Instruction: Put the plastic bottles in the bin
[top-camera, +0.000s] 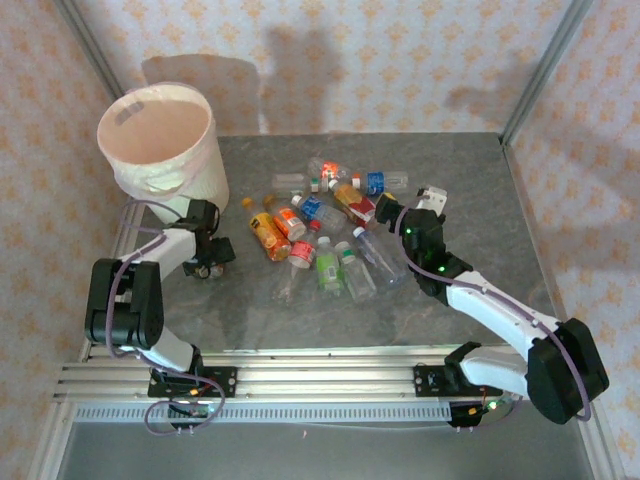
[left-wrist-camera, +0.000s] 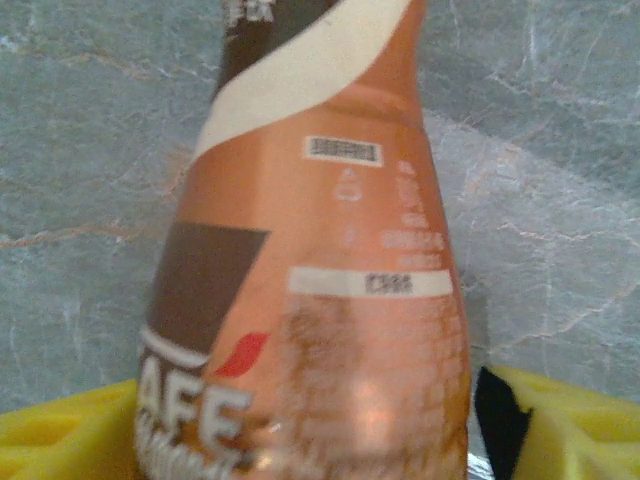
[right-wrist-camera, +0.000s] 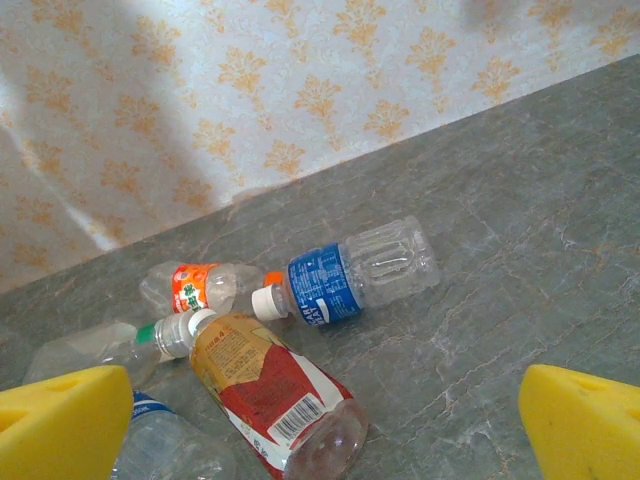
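On grey marbled table (top-camera: 480, 180), floral-papered walls (top-camera: 400, 60), right pincer (right-wrist-camera: 322, 420) apart, left pincer (left-wrist-camera: 315, 435) state unclear

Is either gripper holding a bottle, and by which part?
Left gripper straddles the orange-brown bottle at its lower body; firm grip cannot be told. Right gripper holds nothing.

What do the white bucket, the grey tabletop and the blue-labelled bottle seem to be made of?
Bucket: probably plastic, smooth matte white wall, with a thin pinkish bag folded over the rim.
Tabletop: stone-look grey surface with pale veins; real marble or printed laminate, unclear.
Blue-labelled bottle: clear thin plastic, glossy, ribbed, table visible through it.
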